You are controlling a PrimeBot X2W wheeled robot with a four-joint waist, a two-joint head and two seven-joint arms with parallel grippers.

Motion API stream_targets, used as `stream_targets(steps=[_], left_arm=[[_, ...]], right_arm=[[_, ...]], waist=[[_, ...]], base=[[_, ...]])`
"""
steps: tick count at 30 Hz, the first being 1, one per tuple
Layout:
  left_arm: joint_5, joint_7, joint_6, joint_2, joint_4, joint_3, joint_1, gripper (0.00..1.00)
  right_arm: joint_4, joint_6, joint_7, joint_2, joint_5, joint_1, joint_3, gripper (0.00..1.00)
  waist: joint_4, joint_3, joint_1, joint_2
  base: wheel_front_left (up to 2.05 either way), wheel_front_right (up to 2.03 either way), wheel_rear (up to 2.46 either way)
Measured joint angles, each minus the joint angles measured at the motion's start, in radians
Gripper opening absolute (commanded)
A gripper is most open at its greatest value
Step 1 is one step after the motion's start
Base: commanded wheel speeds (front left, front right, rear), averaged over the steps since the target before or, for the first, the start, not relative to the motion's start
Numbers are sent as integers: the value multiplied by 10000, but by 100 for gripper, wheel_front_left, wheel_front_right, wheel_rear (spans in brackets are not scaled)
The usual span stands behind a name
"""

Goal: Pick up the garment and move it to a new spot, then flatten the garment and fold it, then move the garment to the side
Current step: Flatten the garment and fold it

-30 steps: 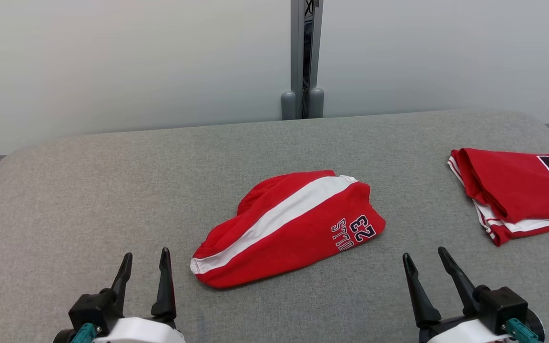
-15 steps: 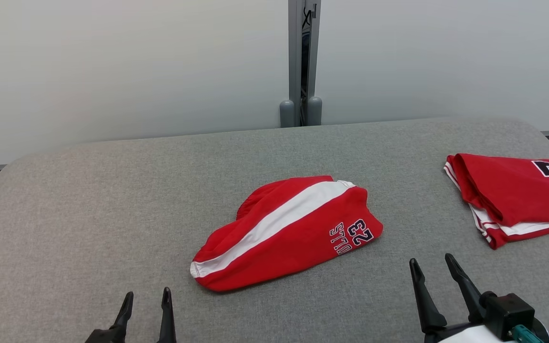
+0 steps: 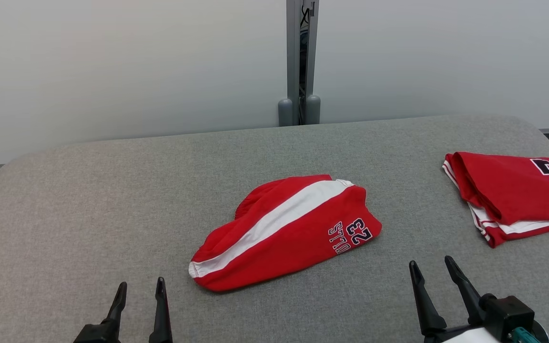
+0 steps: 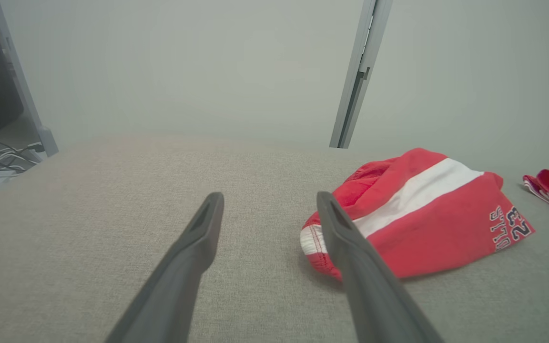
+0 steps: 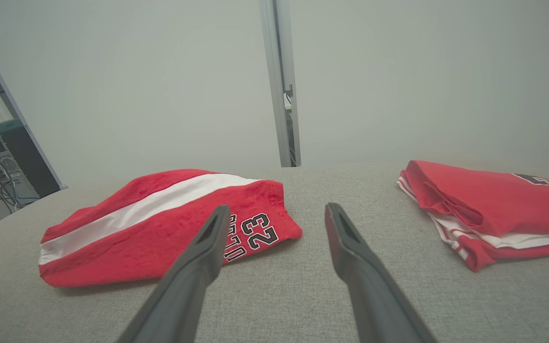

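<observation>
The red garment with a white stripe is seen lying at the middle of the grey padded surface, touched by nothing. The left gripper is cut off by the bottom edge of the head view, its jaws spread and empty. The right gripper is likewise spread, with nothing held. A second folded cloth is cropped at the right edge, so its dark lettering is only partly shown.
</observation>
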Motion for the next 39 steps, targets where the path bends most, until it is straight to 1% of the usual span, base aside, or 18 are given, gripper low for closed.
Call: stream_targets(steps=[8, 13, 17, 20, 21, 23, 25, 28, 31, 35, 39], left_arm=[[-40, 0, 242, -6, -284, -98, 8, 100], [-173, 0, 222, -6, -56, -236, 8, 100], [-508, 0, -50, -10, 851, -660, -214, 100], [-978, 0, -426, -17, 1795, -1106, -866, 100], [-1181, 0, -539, -21, 2176, -1229, -1084, 100], [-2006, 0, -729, -15, 2840, -1425, -1531, 100], [-2305, 19, -803, -13, 3476, -1601, -2059, 100], [-2445, 65, -861, -19, 4389, -1735, -2794, 100], [-2642, 134, -1085, -13, 5158, -1847, -3381, 100], [-2894, 242, -1227, -17, 6201, -2121, -4078, 100], [-3237, 240, -1273, -17, 6771, -2330, -4470, 100]], right_arm=[[-12, 0, 0, 2, 0, 8, 0, 100], [-25, 0, 0, 6, -4, 9, 8, 100], [-13, 0, 0, 12, 2, 7, 31, 100], [0, 0, 0, 13, 2, 0, 79, 100], [6, 0, 0, 13, 2, -6, 94, 100], [15, 0, 0, 13, 2, -20, 148, 100], [19, 0, 0, 15, 2, -78, 211, 100], [27, 0, 0, -48, 2, -143, 268, 100], [23, 0, 0, -98, -33, -161, 265, 100], [23, 0, 0, -222, -52, -187, 318, 100], [27, 0, 0, -288, -52, -250, 380, 100]], waist=[[-12, -5, 0, 0], [1, 19, 0, 0], [18, 58, 0, 0], [18, 105, 0, 0], [14, 124, 0, 0], [-3, 171, 0, 0], [-39, 223, 1, 0], [-110, 319, 0, 0], [-169, 437, 0, 0], [-268, 643, 0, 0], [-337, 766, 0, 0]], base=[[0, 0, 0], [0, 0, 0], [0, 0, 0], [0, 0, 0], [0, 0, 0], [0, 0, 0], [0, 0, 0], [0, 0, 0], [0, 0, 0], [0, 0, 0], [0, 0, 0]])
